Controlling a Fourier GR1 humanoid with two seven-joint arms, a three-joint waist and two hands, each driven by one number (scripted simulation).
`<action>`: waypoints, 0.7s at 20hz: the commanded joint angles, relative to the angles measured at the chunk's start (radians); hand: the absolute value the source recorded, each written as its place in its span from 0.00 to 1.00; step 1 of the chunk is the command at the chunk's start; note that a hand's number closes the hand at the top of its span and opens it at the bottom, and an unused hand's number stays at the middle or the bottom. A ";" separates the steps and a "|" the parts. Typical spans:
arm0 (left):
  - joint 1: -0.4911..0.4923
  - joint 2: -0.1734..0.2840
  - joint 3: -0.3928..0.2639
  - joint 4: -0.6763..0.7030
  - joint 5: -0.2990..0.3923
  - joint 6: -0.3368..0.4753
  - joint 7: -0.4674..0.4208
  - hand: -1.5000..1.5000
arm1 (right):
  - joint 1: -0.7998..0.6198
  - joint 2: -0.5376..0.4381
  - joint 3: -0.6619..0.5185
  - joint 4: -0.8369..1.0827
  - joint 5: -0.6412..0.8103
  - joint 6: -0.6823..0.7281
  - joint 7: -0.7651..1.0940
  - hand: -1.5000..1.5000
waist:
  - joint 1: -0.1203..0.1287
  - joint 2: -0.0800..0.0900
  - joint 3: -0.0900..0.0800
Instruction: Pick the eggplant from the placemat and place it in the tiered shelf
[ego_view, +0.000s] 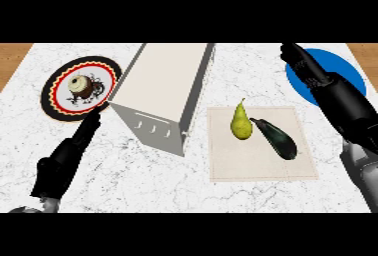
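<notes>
The right robot hand (314, 70) and its forearm cover part of the blue plate (347, 75) at the upper right of the frame; that forearm runs off the right edge. The left forearm is cut off at the lower left. The shelf (159, 90) shows only its top and end, its tiers hidden.

One eggplant (275, 138), one pear (241, 123), one placemat (262, 165), one tiered shelf (164, 85), two plates (63, 106) (341, 65), two hands (65, 157) (314, 70)
</notes>
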 joint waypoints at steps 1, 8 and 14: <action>-0.010 -0.041 0.000 0.038 -0.012 -0.001 -0.001 0.50 | 0.016 -0.053 -0.060 0.021 0.015 0.005 0.086 0.00 | 0.002 0.013 0.018; 0.067 -0.043 -0.002 0.095 0.029 -0.019 -0.031 0.50 | 0.134 -0.371 -0.135 0.401 0.315 -0.084 0.361 1.00 | 0.005 0.044 0.010; 0.021 -0.091 0.005 0.233 0.028 -0.079 -0.102 0.50 | 0.106 -0.119 -0.262 0.603 0.039 -0.041 0.165 0.00 | 0.015 0.020 0.020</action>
